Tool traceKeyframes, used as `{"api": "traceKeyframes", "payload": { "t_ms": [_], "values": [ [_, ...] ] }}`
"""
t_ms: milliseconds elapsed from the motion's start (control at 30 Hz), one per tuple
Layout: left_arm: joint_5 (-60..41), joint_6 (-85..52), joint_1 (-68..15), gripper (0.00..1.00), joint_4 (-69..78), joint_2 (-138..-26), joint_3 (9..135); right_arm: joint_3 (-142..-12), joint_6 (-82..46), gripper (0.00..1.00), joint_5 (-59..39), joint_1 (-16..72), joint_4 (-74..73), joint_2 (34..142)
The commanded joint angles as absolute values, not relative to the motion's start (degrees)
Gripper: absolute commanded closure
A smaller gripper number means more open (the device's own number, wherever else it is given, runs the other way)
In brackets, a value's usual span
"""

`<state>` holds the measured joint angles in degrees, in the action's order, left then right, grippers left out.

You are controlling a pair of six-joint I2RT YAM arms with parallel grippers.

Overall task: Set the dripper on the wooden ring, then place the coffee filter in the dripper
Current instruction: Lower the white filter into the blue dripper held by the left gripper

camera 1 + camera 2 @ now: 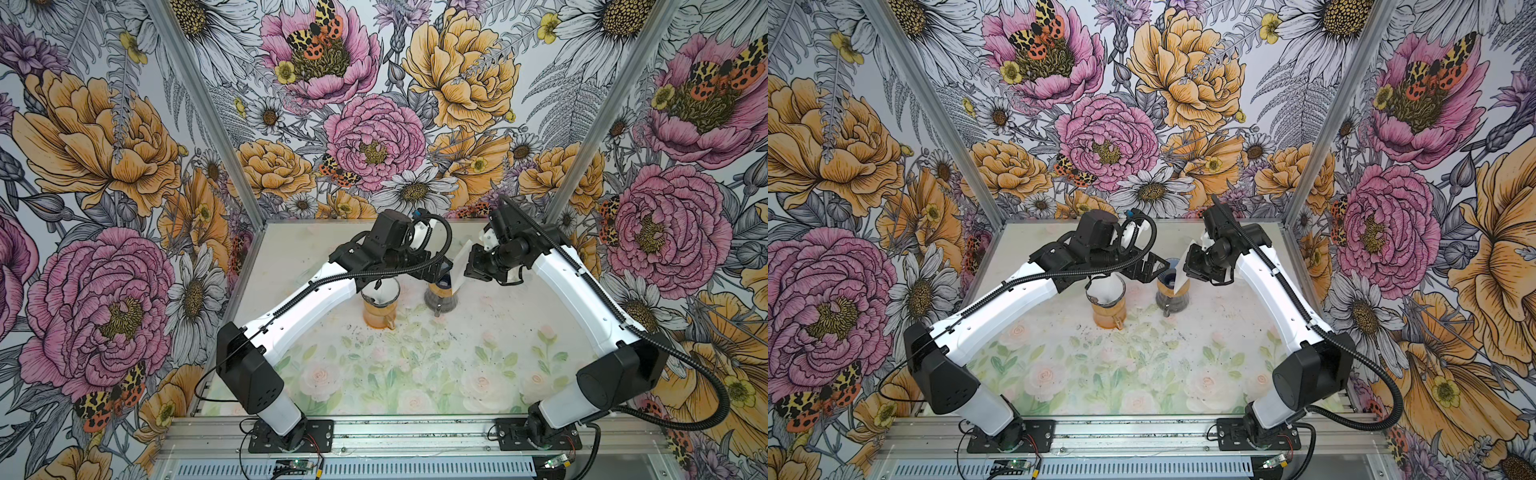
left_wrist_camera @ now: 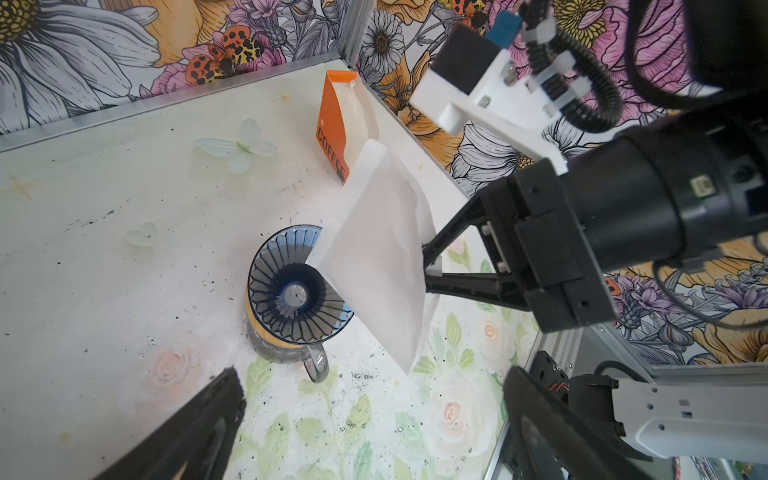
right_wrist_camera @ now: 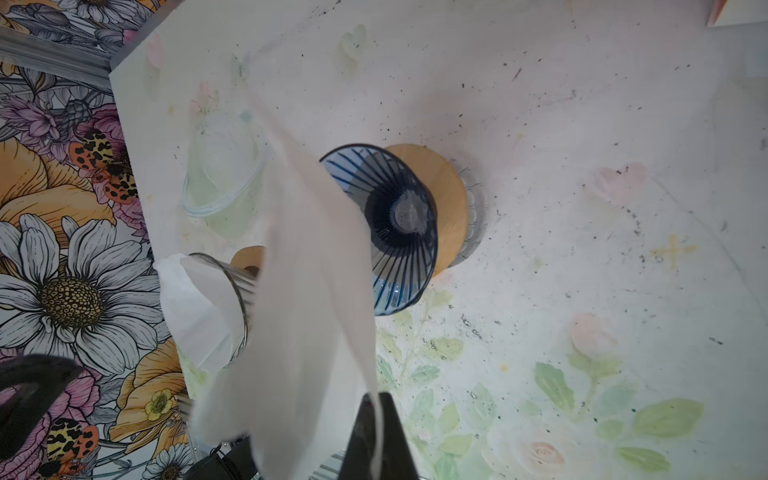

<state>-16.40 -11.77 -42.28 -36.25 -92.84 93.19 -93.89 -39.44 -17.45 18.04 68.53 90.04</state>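
Observation:
A blue ribbed dripper (image 2: pixel 286 286) (image 3: pixel 395 224) stands empty on a glass carafe with a wooden collar, in the middle of the table in both top views (image 1: pixel 442 284) (image 1: pixel 1168 274). My right gripper (image 3: pixel 376 419) (image 1: pixel 471 266) is shut on one edge of a white paper coffee filter (image 3: pixel 307 291) (image 2: pixel 382 257) (image 1: pixel 460 266). The filter hangs flat and tilted just above the dripper's rim; I cannot tell whether it touches. My left gripper (image 2: pixel 374 415) (image 1: pixel 1148 270) is open and empty, beside the dripper on its left.
A second, clear dripper (image 1: pixel 380 293) (image 3: pixel 208 307) with a white filter in it sits on an orange-tinted carafe left of the blue one. An orange coffee bag (image 2: pixel 336 124) stands in the back corner. Dark grounds speckle the table.

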Motion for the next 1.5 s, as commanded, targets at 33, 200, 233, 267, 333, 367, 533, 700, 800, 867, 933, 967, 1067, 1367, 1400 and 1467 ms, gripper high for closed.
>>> {"api": "traceKeyframes", "payload": {
  "t_ms": [33,200,233,267,333,367,533,700,800,867,933,967,1067,1367,1400,1467],
  "values": [
    [-20.12,-11.41,-42.89,0.03,-38.37,-96.46,95.72,-96.17,-41.56,1.00,-17.21,18.48,69.08,92.26],
    [-21.70,-11.05,-42.98,0.04,-39.54,-99.95,96.98,-97.63,-41.84,1.00,-18.53,18.28,69.06,95.11],
    [-21.82,-11.14,-42.94,0.04,-39.50,-100.39,96.97,-97.85,-41.97,1.00,-18.70,18.33,69.08,95.63],
    [-21.80,-11.23,-42.95,0.05,-39.59,-100.78,97.03,-98.21,-41.96,1.00,-18.94,18.28,69.08,96.23],
    [-21.66,-11.18,-42.88,0.05,-40.01,-101.61,97.43,-98.85,-41.95,1.00,-19.56,18.32,69.08,97.23],
    [-21.69,-10.90,-42.89,0.05,-40.39,-101.98,97.74,-99.18,-42.01,1.00,-19.60,18.24,69.06,97.74],
    [-21.73,-10.47,-42.64,0.06,-40.72,-102.96,98.29,-100.41,-41.68,1.00,-20.97,18.15,69.08,99.48],
    [-20.38,-10.94,-41.60,0.07,-41.83,-106.62,100.03,-100.32,-41.31,1.00,-21.62,18.08,69.17,99.58],
    [-18.81,-11.60,-40.81,0.09,-43.02,-108.56,102.18,-99.51,-41.31,1.00,-21.84,17.89,69.13,99.37],
    [-18.63,-11.42,-40.50,0.10,-44.21,-109.96,103.92,-99.25,-41.26,1.00,-21.80,17.87,69.02,99.34],
    [-18.82,-11.31,-40.43,0.10,-44.56,-110.89,104.79,-99.33,-41.14,1.00,-22.07,17.86,69.07,99.42],
    [-18.72,-11.26,-40.42,0.10,-44.71,-111.32,105.13,-99.41,-41.09,1.00,-22.15,17.86,69.08,99.47],
    [-17.71,-11.71,-39.83,0.10,-45.50,-112.10,106.20,-99.40,-40.85,1.00,-22.19,17.69,69.17,99.46],
    [-17.19,-13.16,-37.72,0.12,-45.90,-114.32,108.66,-99.39,-39.85,1.00,-22.07,17.28,69.17,99.72],
    [-17.08,-13.25,-37.58,0.12,-46.13,-114.72,108.93,-99.47,-39.74,0.99,-21.64,17.15,69.18,99.70],
    [-16.82,-13.60,-37.38,0.12,-46.46,-115.50,109.51,-99.49,-39.73,0.95,-20.75,17.05,69.26,99.59]
  ]
}}
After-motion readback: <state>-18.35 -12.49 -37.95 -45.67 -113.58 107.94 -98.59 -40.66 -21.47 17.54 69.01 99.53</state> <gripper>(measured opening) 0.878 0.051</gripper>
